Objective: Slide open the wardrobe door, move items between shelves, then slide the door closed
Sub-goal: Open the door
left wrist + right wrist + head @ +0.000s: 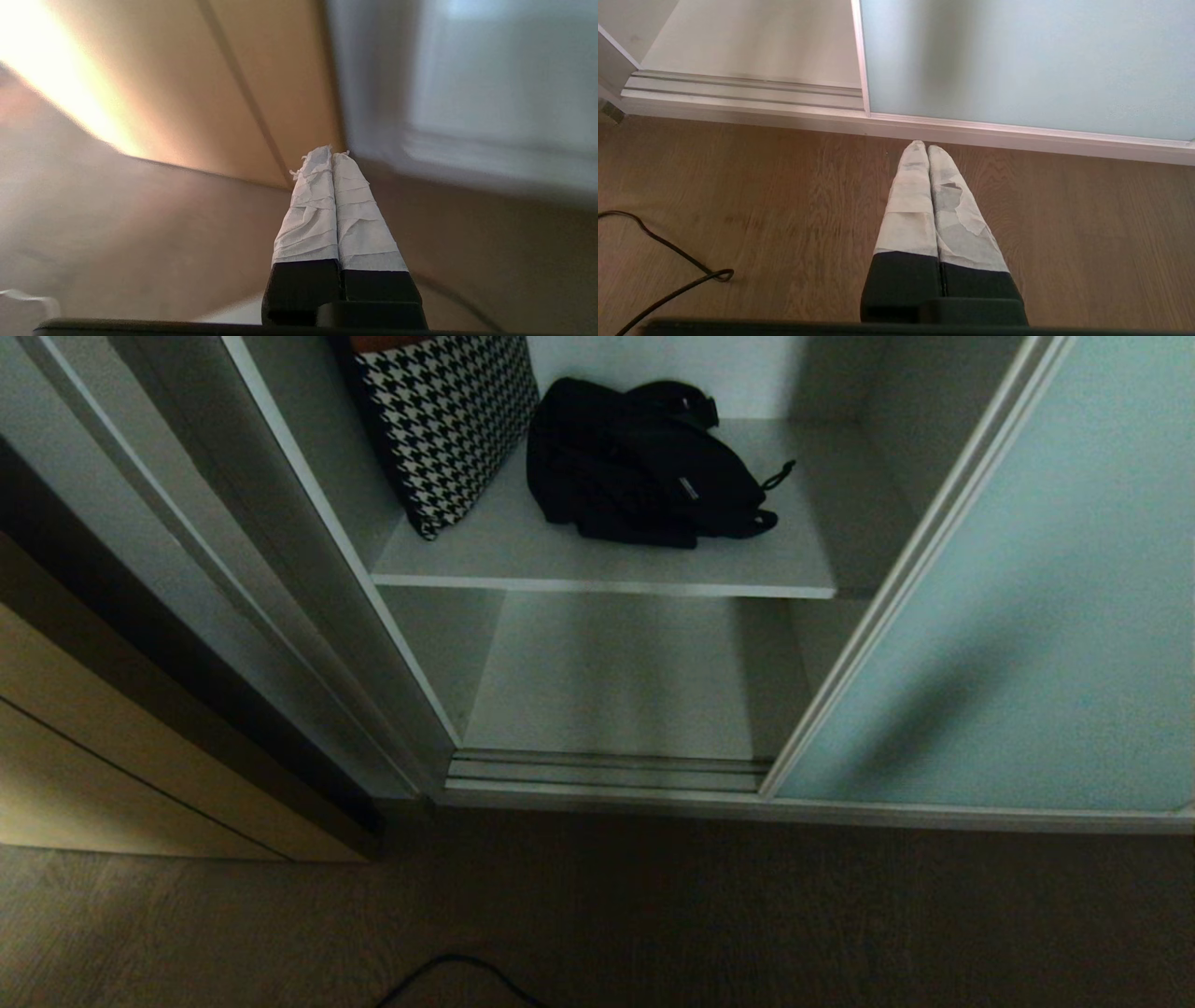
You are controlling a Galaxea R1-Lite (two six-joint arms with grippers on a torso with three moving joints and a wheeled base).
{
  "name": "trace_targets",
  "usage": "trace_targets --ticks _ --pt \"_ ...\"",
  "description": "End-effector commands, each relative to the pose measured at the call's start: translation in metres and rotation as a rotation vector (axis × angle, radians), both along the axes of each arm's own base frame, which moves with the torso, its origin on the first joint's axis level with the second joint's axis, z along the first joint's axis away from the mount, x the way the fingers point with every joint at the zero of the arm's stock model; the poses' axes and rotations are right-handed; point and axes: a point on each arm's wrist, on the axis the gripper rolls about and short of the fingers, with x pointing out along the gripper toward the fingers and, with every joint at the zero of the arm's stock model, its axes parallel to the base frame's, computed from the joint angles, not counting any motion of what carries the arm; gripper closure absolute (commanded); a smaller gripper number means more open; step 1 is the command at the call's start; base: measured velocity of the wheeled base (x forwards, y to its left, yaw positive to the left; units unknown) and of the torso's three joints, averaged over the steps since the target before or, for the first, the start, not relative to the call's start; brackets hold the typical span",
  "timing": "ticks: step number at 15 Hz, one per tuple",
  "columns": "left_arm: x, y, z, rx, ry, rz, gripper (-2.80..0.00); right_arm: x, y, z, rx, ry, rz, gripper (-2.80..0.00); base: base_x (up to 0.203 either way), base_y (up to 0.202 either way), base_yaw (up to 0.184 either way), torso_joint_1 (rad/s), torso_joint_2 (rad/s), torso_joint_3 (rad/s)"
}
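Sliding wardrobe door [1018,616] stands open at 3 o'clock; black bag [644,462] and houndstooth bag [448,420] share the upper shelf [597,565]. Left gripper [332,156] and right gripper [927,148] are pressed together, empty

Black cable [658,261] on wooden floor [784,196]
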Motion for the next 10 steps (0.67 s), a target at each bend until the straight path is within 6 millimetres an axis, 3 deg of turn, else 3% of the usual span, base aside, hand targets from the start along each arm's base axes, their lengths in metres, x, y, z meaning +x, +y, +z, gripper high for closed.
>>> trace_targets --ticks 1,3,10 --pt "-0.005 -0.003 -0.007 -0.013 0.007 -0.112 0.0 0.0 0.0 0.0 0.0 0.001 0.0 0.0 0.0 0.0 0.0 0.0 0.0 0.0" --pt "-0.003 -0.006 -0.016 -0.043 0.069 -0.252 0.0 0.0 0.0 0.0 0.0 0.0 0.0 0.0 0.0 0.0 0.0 0.0 0.0 0.0" --pt "-0.002 -0.006 -0.018 -0.114 0.077 -0.257 0.0 0.0 0.0 0.0 0.0 0.001 0.0 0.0 0.0 0.0 0.0 0.0 0.0 0.0"
